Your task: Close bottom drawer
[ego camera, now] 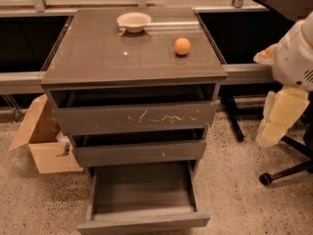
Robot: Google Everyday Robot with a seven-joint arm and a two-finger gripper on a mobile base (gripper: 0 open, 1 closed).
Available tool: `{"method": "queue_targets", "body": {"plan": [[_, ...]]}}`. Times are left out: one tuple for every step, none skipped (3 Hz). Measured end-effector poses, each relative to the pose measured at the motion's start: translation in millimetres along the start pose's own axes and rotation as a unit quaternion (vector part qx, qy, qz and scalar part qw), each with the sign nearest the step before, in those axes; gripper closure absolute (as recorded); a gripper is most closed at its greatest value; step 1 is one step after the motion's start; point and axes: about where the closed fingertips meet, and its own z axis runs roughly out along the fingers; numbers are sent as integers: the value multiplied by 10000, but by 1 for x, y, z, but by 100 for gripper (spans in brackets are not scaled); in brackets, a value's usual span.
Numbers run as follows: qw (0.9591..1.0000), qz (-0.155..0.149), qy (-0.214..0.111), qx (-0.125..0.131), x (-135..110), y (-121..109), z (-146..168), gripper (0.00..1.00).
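Gripper (279,115) hangs right of pulled-out bottom drawer (143,223).

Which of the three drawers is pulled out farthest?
The bottom drawer: its tray lies exposed; the scratched top drawer and middle drawer barely stick out. The gripper hangs right of the cabinet.

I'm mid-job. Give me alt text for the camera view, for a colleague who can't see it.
The bottom drawer stands pulled far out, its tray empty; the gripper hangs at the picture's right edge, apart from the cabinet. A bowl and an orange sit on the cabinet top; an open cardboard box lies on the floor at the picture's left.
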Motion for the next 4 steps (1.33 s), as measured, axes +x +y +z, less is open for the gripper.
{"method": "queue_targets", "body": {"plan": [[9990, -135, -341, -259, -4, 17, 54, 0], [9944, -143, -778, -704, -7, 38, 115, 0], [9937, -201, -809, -749, -8, 41, 122, 0], [9912, -381, -906, -888, -12, 47, 142, 0]]}}
